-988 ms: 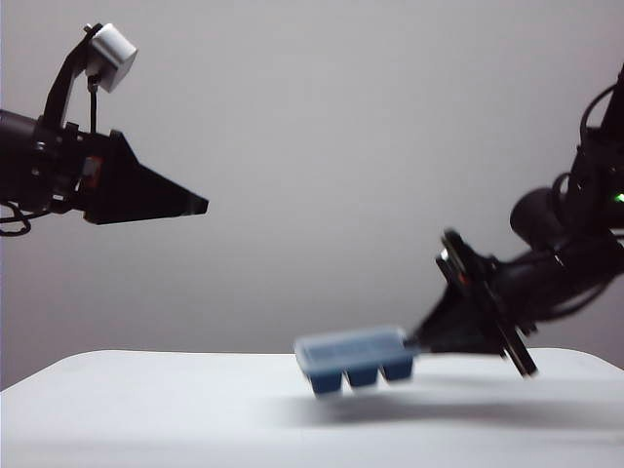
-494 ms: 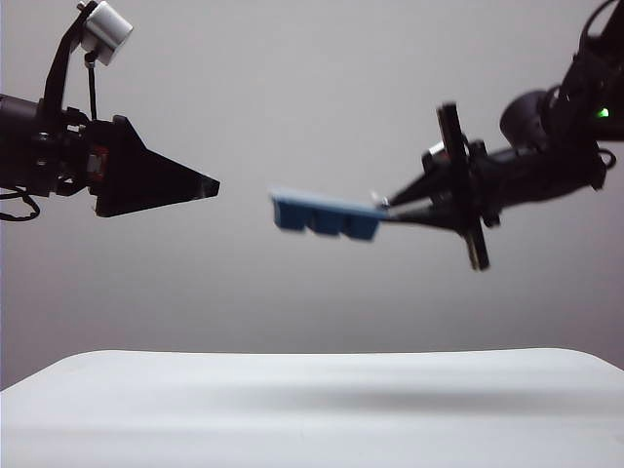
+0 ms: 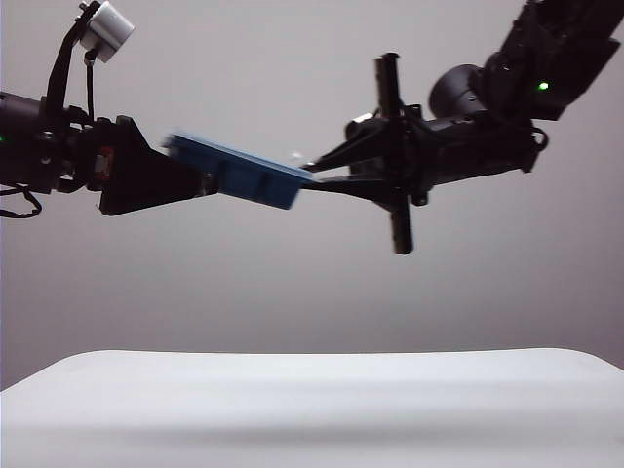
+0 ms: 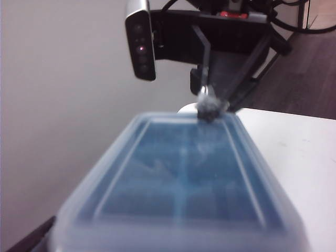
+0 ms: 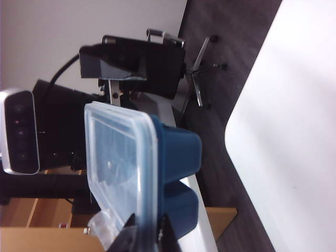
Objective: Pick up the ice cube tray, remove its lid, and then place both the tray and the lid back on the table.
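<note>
The tray point(image 3: 239, 174), lid point(image 5: 118, 157) still on, hangs high over the tabletop point(image 3: 312, 390), pinched at one short end by the right fingers point(image 5: 144, 233), which are clenched on its rim. Its far end reaches the left fingers point(image 3: 200, 183), spread wide around it and gripping nothing yet. To do this step well, the left fingers should probably close across the tray's whole end, body and lid together, square to the edge, while the right keeps the tray steady.
</note>
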Robot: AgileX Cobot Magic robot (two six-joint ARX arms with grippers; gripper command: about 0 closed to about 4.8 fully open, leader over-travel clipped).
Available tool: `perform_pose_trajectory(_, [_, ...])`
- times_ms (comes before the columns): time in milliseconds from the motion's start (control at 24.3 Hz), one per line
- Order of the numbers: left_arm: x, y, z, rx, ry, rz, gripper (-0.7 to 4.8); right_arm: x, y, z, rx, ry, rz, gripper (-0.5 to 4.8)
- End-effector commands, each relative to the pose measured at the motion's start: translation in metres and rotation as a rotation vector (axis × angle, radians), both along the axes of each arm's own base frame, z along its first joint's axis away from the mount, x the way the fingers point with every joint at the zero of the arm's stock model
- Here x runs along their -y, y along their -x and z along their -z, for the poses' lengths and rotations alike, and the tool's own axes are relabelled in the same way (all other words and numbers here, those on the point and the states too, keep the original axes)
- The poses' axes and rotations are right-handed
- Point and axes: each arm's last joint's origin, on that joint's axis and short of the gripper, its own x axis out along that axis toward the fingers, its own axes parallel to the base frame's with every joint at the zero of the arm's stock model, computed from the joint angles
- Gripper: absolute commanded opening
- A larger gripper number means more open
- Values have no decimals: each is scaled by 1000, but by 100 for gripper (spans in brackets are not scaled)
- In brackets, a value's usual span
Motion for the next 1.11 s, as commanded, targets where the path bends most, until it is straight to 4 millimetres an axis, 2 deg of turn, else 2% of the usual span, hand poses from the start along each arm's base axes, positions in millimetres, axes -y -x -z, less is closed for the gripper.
perform_pose_trajectory(41, [0,0,-2,4,16,22,479,-8,3,-3,26,-8,-22,-8])
perform_pose_trajectory(206, [1,0,-3,-36,43,30,479,-9,4,-2,30,3,-13,-8])
perform_pose_trajectory(247, [1,1,-3,-39,47,43,445,-9,4,-2,30,3,-14,-8])
perform_pose_trajectory(370, [2,2,-3,-43,51,89,290,-9,4,-2,28,4,-13,-8])
perform_pose_trajectory(412, [2,2,-3,-43,52,95,272,-9,4,-2,28,4,-13,-8])
perform_pose_trajectory(700, [2,3,-2,-51,53,109,271,-9,4,-2,26,7,-11,-5])
perform_pose_trajectory(741, [2,3,-2,-52,52,109,271,-9,4,-2,31,5,-11,16])
perform_pose_trajectory(782, [2,3,-2,-54,54,108,266,-9,3,-3,69,-5,-14,122])
perform_pose_trajectory(823, [2,3,-2,-54,54,108,266,-7,1,-4,92,-9,-5,185])
perform_pose_trajectory(947, [2,3,-2,-51,54,107,266,0,-3,-3,114,9,34,185])
perform_pose_trajectory(1111, [1,2,-3,-43,52,70,266,8,-3,0,58,28,45,179])
